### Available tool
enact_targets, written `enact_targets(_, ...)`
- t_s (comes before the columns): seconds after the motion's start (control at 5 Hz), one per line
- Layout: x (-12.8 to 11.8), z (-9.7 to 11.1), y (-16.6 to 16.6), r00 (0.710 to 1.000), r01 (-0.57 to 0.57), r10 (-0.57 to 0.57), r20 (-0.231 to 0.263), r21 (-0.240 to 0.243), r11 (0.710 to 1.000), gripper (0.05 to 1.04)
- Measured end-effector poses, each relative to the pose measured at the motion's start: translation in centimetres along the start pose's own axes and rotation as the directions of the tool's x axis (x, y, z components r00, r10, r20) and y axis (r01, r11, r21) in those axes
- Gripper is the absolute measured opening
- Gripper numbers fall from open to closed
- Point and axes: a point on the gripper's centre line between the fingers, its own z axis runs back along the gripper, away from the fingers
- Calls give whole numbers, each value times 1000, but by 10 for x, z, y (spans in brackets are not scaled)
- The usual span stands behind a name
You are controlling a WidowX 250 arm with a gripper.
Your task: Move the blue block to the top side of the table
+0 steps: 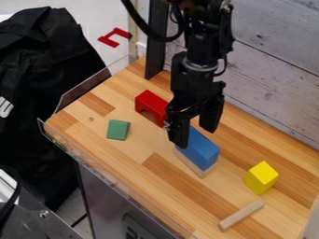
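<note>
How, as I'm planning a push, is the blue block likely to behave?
The blue block looks rigid, so it should keep its shape. It sits on a pale block, so a push might slide it off. Its flat faces make rolling unlikely.

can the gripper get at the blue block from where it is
Probably yes: the gripper hangs over one end of the blue block, fingers apart, and nothing seems to block it; the pale wooden piece sits underneath.

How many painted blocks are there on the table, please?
4. The green block is at left, the red arch block further back, the blue block just below the end effector, and the yellow block at right. The arm may hide others.
</note>
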Motion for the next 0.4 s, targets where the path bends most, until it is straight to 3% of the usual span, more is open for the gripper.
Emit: enact_targets(0.4, 2, -10, -12, 1000, 12, -12, -11, 8, 1000, 1001)
